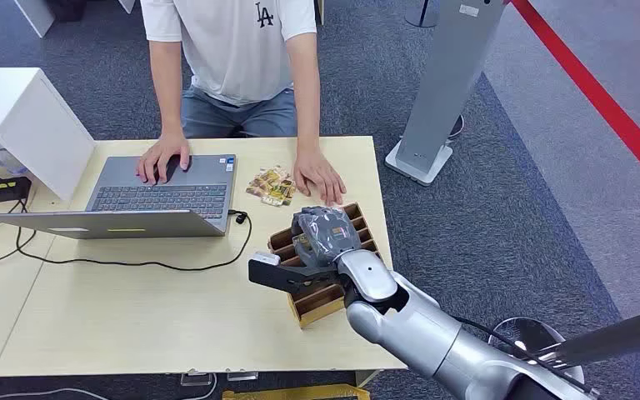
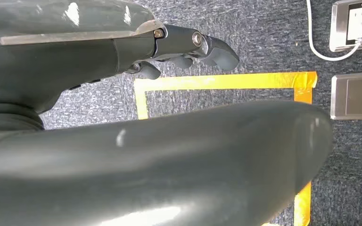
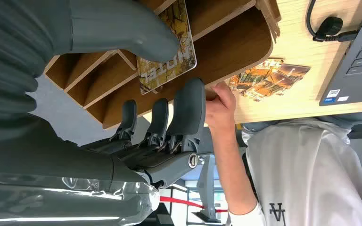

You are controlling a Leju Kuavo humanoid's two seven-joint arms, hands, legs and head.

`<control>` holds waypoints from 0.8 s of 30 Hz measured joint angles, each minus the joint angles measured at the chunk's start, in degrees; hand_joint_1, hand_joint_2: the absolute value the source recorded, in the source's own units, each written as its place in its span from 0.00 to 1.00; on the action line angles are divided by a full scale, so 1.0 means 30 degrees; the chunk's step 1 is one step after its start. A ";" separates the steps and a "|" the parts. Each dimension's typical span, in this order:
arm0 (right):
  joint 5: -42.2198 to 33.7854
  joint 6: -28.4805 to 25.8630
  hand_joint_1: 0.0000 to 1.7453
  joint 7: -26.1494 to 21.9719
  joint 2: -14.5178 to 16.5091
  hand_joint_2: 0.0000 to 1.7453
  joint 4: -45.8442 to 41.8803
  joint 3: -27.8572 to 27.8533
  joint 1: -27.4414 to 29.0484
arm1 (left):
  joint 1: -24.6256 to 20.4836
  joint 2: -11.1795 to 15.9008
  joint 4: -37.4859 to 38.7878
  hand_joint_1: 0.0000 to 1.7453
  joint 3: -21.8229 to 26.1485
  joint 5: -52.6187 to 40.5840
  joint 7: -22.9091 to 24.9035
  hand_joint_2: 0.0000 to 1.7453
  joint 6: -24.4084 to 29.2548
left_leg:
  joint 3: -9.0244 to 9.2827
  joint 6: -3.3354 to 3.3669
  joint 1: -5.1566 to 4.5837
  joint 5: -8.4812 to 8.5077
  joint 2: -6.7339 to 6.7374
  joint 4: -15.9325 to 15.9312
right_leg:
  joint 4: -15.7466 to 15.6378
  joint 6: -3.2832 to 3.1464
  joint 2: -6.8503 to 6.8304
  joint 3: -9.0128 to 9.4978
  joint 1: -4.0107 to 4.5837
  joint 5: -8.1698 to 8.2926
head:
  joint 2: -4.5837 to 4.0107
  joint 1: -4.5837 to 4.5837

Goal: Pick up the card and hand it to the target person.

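A yellow patterned card (image 3: 167, 56) stands in a slot of the wooden card holder (image 1: 321, 300) (image 3: 226, 42) near the table's right edge. My right hand (image 1: 327, 235) (image 3: 136, 108) hangs curled over the holder. Its thumb (image 3: 136, 37) lies against the card's face, and its fingers (image 3: 188, 106) sit on the other side with a small gap to the card. The target person (image 1: 233, 50) in a white T-shirt sits across the table, one hand (image 1: 318, 177) (image 3: 219, 110) flat on the table just beyond the holder. My left hand (image 2: 122, 52) hangs over the floor, holding nothing.
An open laptop (image 1: 162, 196) with a black cable (image 1: 133, 262) takes up the table's left-middle; the person's other hand rests on it. A small pile of loose cards (image 1: 271, 185) (image 3: 268, 77) lies beside the holder. A white box (image 1: 25, 117) stands far left. A grey pillar (image 1: 446, 83) stands right.
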 joint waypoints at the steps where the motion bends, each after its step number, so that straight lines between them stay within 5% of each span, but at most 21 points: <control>1: -0.0010 0.0002 0.55 -0.0002 0.0000 1.00 0.0007 0.0000 0.0002 | 0.0000 0.0000 0.0000 0.00 0.0000 0.0000 0.0000 0.00 0.0000 | 0.0000 0.0000 0.0000 0.0000 0.0000 0.0000 | 0.0000 0.0000 0.0000 0.0000 0.0000 0.0000 | 0.0000 0.0000; 10: -0.0057 0.0056 0.59 -0.0109 -0.0005 1.00 0.0309 0.0007 0.0175 | 0.0000 -0.0004 0.0000 0.00 0.0000 0.0000 0.0062 0.00 -0.0020 | 0.0001 0.0000 0.0000 0.0000 0.0000 0.0000 | 0.0000 0.0000 0.0000 0.0000 0.0000 0.0000 | 0.0000 0.0000; 24: 0.0395 -0.0031 0.97 -0.0148 -0.0002 1.00 0.0632 -0.0100 0.0365 | 0.0003 -0.0007 0.0000 0.00 0.0002 -0.0046 0.0110 0.00 -0.0053 | 0.0006 0.0000 0.0000 0.0000 0.0001 0.0001 | -0.0001 0.0000 0.0002 0.0001 0.0000 0.0000 | 0.0000 0.0002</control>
